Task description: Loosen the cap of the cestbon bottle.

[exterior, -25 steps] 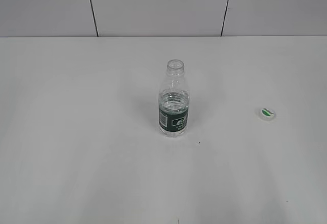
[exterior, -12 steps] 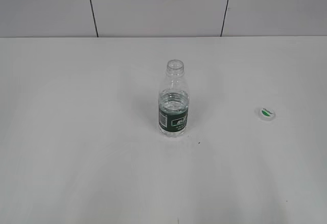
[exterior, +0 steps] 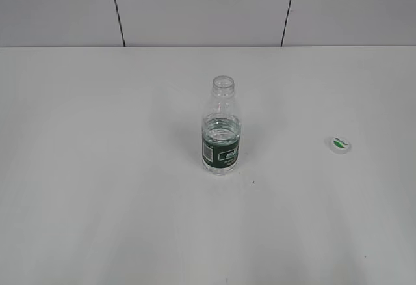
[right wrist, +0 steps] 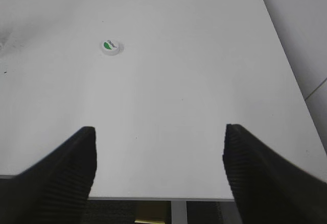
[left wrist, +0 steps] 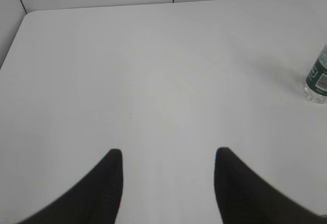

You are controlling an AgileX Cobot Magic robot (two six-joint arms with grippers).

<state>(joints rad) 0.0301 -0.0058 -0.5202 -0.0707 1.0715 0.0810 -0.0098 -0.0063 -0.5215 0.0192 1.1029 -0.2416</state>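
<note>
The cestbon bottle (exterior: 221,129) stands upright at the table's middle, clear with a dark green label band; its neck is open with no cap on it. Its lower part shows at the right edge of the left wrist view (left wrist: 317,81). The cap (exterior: 340,144), white with a green leaf mark, lies top up on the table to the bottle's right, and also shows in the right wrist view (right wrist: 111,46). My left gripper (left wrist: 168,155) is open and empty over bare table, far left of the bottle. My right gripper (right wrist: 159,132) is open and empty above the table's front edge, well back from the cap.
The white table (exterior: 97,168) ends at a grey panelled wall (exterior: 195,5) behind. Its right edge (right wrist: 286,60) and front edge (right wrist: 163,198) show in the right wrist view. Neither arm shows in the exterior view.
</note>
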